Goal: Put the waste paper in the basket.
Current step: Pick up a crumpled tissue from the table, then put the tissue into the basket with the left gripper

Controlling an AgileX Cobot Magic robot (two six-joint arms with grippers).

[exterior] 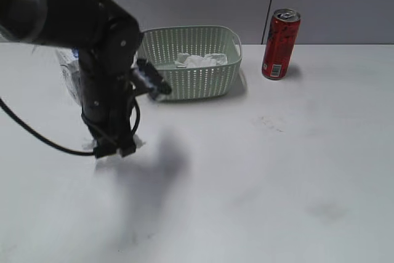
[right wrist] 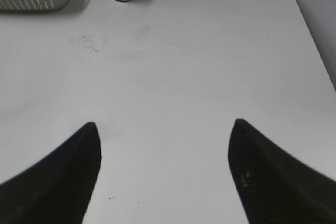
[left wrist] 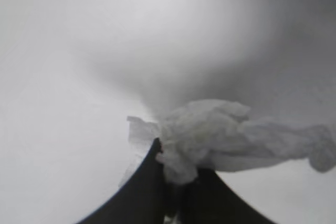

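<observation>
Waste paper: one wad (left wrist: 210, 132) is pinched in the left hand (exterior: 115, 149), low over the table (exterior: 258, 183) at the left of the exterior view; the left wrist view shows the dark fingers (left wrist: 142, 192) closed together on its lower edge, with the rest of the wad spilling out to the right. Whether it's clear of the table or still touching, I can't tell. Behind the left arm a partly hidden pale pack (exterior: 69, 75) stands on the table. Further right, the basket (exterior: 203, 78) sits at the back with white paper in it (exterior: 200, 60); looks like at least one wad, but I can't count through the lattice. Red can (exterior: 281, 44) stands just right of the basket, apart from it. Right hand (right wrist: 163, 145) isn't in the exterior view; its own camera shows the fingers spread wide over bare table, holding nothing. Status, my read: part done. Some paper is binned, one wad is gripped and needs carrying right and back to the basket, then release. No loose wad visible on the table, though the arm blocks part of it.
</observation>
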